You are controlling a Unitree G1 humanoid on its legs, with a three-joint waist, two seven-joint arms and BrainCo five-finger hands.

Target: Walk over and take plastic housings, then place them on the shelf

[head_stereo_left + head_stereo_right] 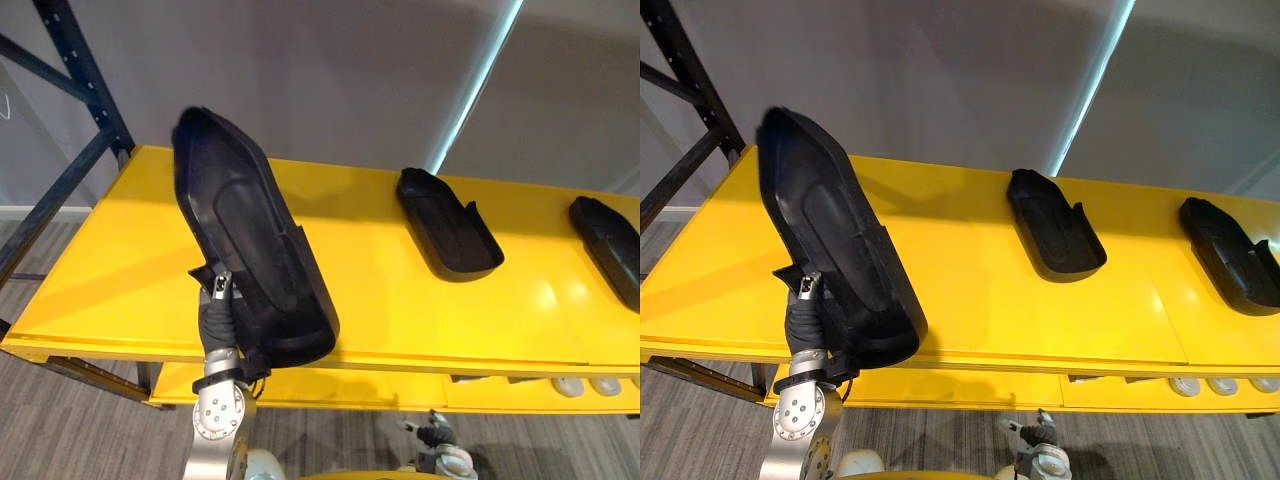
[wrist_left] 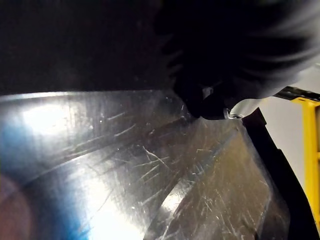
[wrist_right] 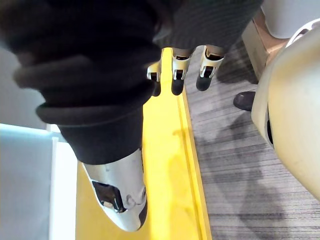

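A long black plastic housing is held up at a tilt over the left part of the yellow shelf, its lower end past the front edge. My left hand grips it from below, thumb on its rim; in the left wrist view its glossy surface lies right against the hand. Two more black housings lie on the shelf at the middle and far right. My right hand hangs low by the shelf's front edge, fingers straight and holding nothing.
A dark blue rack upright with braces stands at the shelf's left end. A grey wall runs behind the shelf. On a lower yellow level at the right sit small white round parts. Grey floor lies in front.
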